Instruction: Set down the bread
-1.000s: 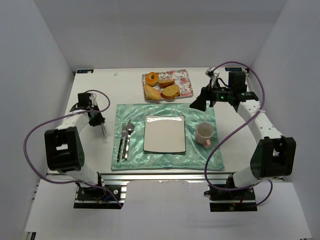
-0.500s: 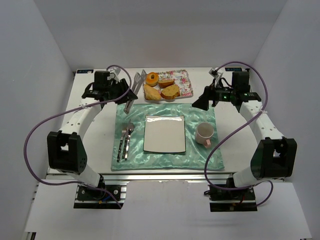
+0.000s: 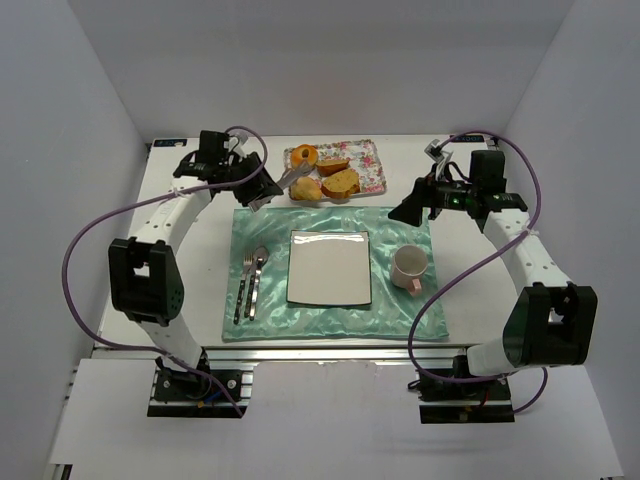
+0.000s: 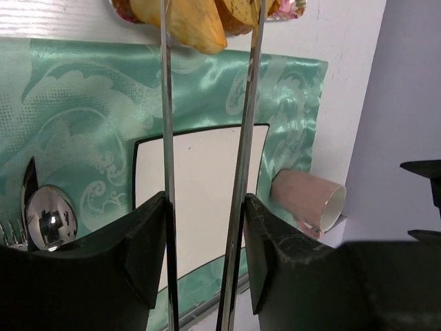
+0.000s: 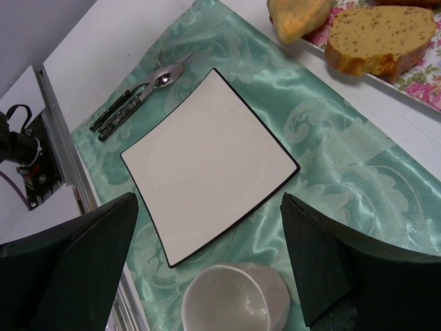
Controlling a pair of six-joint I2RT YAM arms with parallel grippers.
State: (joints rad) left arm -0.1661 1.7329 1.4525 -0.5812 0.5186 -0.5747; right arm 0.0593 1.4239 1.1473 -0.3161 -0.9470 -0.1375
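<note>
1. White-walled booth; the bench (image 3: 205, 300) carries a tray (image 3: 372, 172), upper centre, with the bread (image 3: 340, 182).
2. My left gripper (image 3: 262, 187) clasps tongs (image 3: 284, 181), blades above the bread; the right gripper (image 3: 405, 208) gapes empty.
3. The bread looks light and crumbly, so I'd pinch its middle gently.

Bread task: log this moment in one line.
left gripper: gripping tongs, tips at pale bread wedge | right gripper: open, empty | plate: bare

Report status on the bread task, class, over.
Left pincer gripping slim metal tongs, tips at pale oval bread wedge on flowered tray. Right pincer open, empty. White square plate bare.
</note>
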